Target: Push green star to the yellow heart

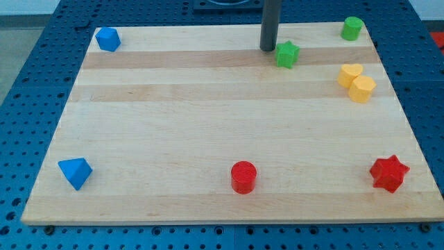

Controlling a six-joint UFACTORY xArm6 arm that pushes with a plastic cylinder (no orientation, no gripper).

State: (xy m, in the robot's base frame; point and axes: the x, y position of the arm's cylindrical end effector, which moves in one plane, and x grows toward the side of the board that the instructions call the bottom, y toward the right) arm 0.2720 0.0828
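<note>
While my tip (268, 48) rests just left of the green star (287, 53) at upper centre-right, almost touching, the yellow heart (349, 74) sits further right; I carry no jaws.

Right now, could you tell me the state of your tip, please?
My tip: no gripper, holds nothing; it sits just left of the green star.

Wooden board (208, 125) under eight scattered blocks
</note>
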